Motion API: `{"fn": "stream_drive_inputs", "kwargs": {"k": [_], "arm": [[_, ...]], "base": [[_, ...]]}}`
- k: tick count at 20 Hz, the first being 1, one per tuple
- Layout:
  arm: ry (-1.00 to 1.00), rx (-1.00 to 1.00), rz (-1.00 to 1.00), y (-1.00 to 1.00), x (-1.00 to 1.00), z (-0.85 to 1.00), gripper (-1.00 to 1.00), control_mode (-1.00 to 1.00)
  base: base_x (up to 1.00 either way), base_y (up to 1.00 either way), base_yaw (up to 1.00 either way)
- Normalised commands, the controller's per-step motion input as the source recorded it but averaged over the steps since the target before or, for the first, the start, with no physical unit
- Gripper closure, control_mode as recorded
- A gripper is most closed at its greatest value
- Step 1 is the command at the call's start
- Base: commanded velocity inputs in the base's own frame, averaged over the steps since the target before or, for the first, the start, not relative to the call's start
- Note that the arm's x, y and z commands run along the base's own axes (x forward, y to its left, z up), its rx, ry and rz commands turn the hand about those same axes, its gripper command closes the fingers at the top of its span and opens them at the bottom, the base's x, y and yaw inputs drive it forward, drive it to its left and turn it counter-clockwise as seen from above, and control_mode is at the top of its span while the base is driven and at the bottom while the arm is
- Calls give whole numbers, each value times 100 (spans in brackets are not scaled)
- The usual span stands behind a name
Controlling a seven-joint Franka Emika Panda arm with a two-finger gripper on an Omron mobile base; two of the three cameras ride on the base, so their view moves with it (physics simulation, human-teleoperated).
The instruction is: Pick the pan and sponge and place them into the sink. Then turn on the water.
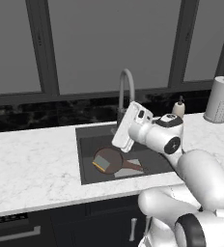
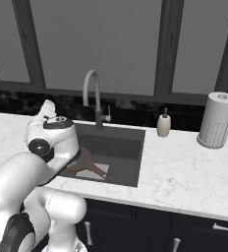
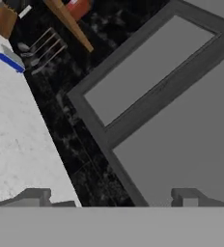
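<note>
Two dark fingertips stand well apart at the bottom of my hand view, nothing between them, so I read the gripper (image 3: 114, 197) as spread wide and empty. Past them that view takes in a slab of white marble counter (image 3: 17, 144) at the left, black backsplash running diagonally, and grey window panes (image 3: 181, 111) at the right; small clutter sits in the upper left corner, too blurred for me to name.

In the left base view the white arm (image 1: 191, 183) rises from the lower right, its hand tilted up at frame centre over the sink (image 1: 87, 159). In the right base view the same arm climbs from the lower left and covers the left part of the basin.

The pan (image 1: 109, 159) lies inside the sink, on the floor at its left-centre, handle running toward the lower right across the lighter square. The sponge (image 1: 101, 164) rests at the pan's near left edge, grey-green top over yellow base; I cannot tell whether it sits inside the pan or just against it.

Behind the basin the gooseneck faucet (image 2: 93, 93) arches at upper centre. I see no stream under it. Right of the sink, the soap bottle (image 2: 163, 124) stands at the counter's back edge, and farther right a paper towel roll (image 2: 216, 119) stands upright. Dark-framed windows span the top of both base views.
</note>
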Motion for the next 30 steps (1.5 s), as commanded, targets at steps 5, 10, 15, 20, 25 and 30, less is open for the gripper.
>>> {"fn": "stream_drive_inputs", "kwargs": {"k": [5, 10, 15, 20, 25, 30], "arm": [[0, 32, 16, -67, -81, 87, -100, -100], [0, 56, 9, -83, -50, 98, -100, -100], [9, 71, 14, -87, -31, 97, -100, -100], [26, 78, 13, -88, -14, 80, -100, -100], [38, 90, 7, -91, -2, 56, -100, -100], [42, 97, 9, -86, -1, 32, -100, -100]], "base": [[0, 0, 0], [0, 0, 0], [0, 0, 0], [0, 0, 0], [0, 0, 0], [0, 0, 0]]}}
